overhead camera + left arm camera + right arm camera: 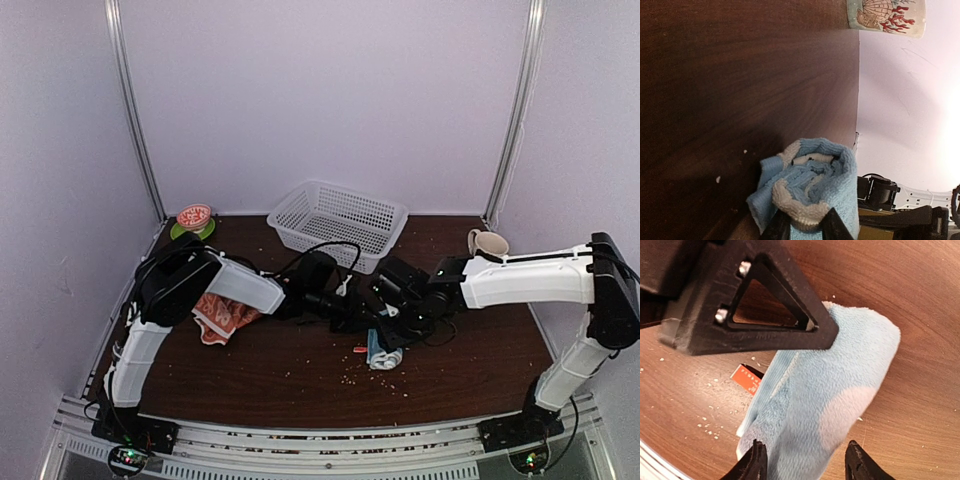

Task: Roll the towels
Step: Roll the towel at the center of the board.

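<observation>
Left pincer [805, 226] tight around blue towel [816, 172]

The light blue cloth towel [383, 352] lies right of the orange-red cloth towel [222, 318], in front of the white plastic basket [338, 222].
</observation>
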Motion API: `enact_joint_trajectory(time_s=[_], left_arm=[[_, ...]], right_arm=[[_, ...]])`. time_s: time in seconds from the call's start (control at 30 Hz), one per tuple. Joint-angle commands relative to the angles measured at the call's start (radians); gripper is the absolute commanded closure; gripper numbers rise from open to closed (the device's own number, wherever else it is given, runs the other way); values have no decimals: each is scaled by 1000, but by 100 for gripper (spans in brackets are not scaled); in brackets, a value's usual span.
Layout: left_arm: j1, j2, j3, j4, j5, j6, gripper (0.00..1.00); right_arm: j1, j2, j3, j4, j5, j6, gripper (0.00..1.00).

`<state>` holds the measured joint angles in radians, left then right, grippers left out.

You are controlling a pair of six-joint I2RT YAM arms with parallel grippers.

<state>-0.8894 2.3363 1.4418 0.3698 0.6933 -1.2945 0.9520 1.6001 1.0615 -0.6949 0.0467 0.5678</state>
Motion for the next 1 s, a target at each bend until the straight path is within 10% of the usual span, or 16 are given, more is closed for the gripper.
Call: enact_joint_trajectory(time_s=[0.0, 0.33, 0.97], left_arm=[[0, 34, 19, -17, -23, 6, 77], [0, 34, 17, -23, -22, 10, 77], [14, -75, -84, -40, -13, 66, 65]], right_arm=[[-19, -89, -55, 58, -8, 27, 45], [-191, -306, -341, 333, -153, 226, 44], [-196, -53, -258, 335, -258, 198, 45]])
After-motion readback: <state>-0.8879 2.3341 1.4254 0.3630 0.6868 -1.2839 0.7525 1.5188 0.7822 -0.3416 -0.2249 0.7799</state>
